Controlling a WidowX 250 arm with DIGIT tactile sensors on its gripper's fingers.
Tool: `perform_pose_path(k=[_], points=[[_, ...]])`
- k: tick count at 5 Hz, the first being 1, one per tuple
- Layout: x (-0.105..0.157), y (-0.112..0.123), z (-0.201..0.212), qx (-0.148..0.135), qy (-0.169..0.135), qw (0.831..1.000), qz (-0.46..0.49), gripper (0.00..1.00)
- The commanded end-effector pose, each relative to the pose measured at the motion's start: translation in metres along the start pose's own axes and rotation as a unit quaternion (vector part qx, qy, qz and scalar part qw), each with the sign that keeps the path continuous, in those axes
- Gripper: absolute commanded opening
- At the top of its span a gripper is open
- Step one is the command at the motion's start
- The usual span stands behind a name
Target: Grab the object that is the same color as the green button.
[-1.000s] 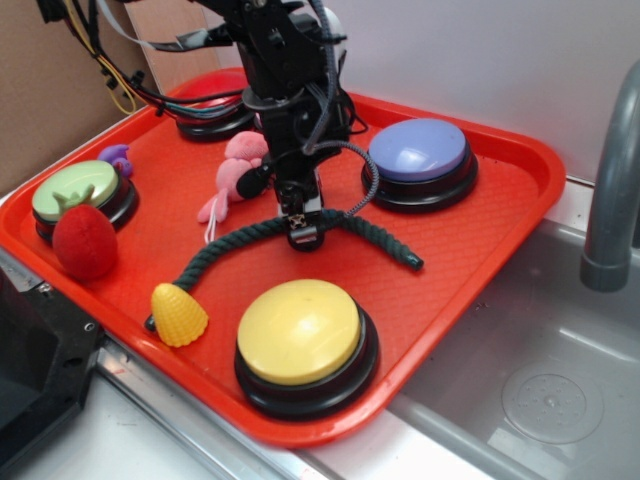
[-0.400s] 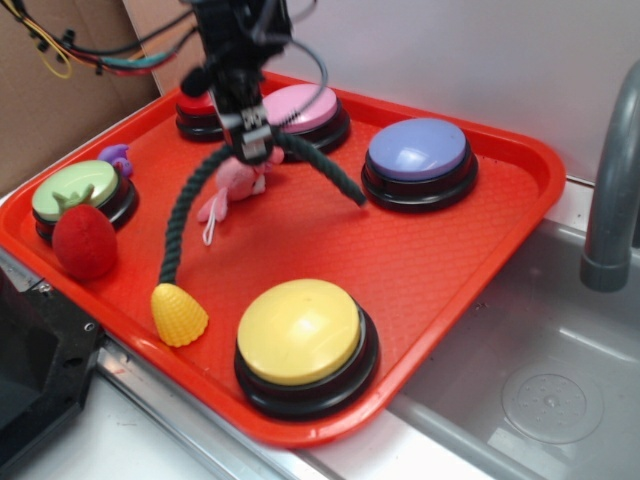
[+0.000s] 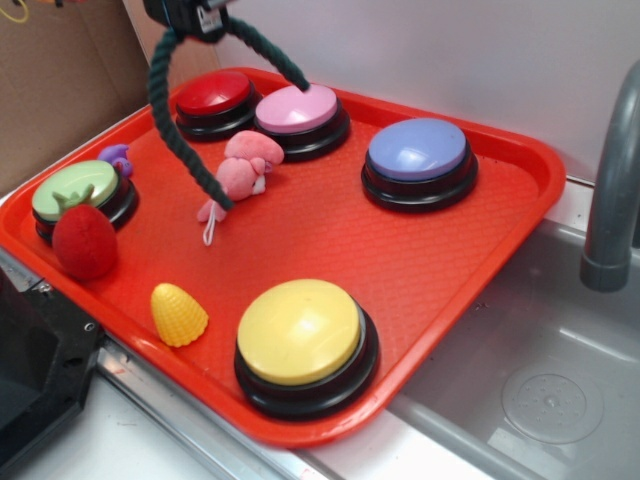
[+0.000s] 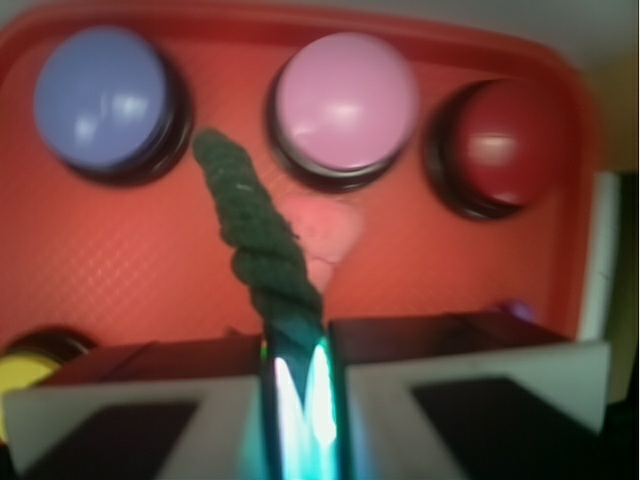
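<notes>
Hanging in the air above the red tray [image 3: 480, 240], the rope [image 3: 165, 115] is being held near its middle by the gripper [image 3: 197, 12] at the top edge of the exterior view. The fingers are clamped on the rope; in the wrist view it is pinched in the narrow gap between them [image 4: 296, 340] and one end is pointing away toward the far buttons. In the exterior view the longer end is drooping down on the left, with its tip in front of the pink plush toy [image 3: 240, 175], and the shorter end is reaching to the right above the pink button [image 3: 297, 108]. No part of the rope is seeming to touch the tray.

The green button [image 3: 75, 190] is sitting at the left edge of the tray, well apart from the rope, with the red strawberry [image 3: 84, 240] just in front of it and a small purple thing [image 3: 117, 156] behind it. The red button [image 3: 212, 95] is standing beside the pink one, the blue button [image 3: 417, 152] further right. The yellow button [image 3: 298, 332] and a yellow corn toy [image 3: 177, 314] are lying near the front edge. A grey sink [image 3: 540, 370] is lying to the right of the tray.
</notes>
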State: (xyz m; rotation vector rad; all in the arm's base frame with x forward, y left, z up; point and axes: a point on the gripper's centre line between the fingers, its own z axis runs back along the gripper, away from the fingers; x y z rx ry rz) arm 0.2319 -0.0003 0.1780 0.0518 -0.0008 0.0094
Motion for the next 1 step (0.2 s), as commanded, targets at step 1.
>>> perform_pose_path(k=[1], points=[[-0.0081, -0.0042, 0.0310, 0.010, -0.024, 0.998, 0.057, 0.00]])
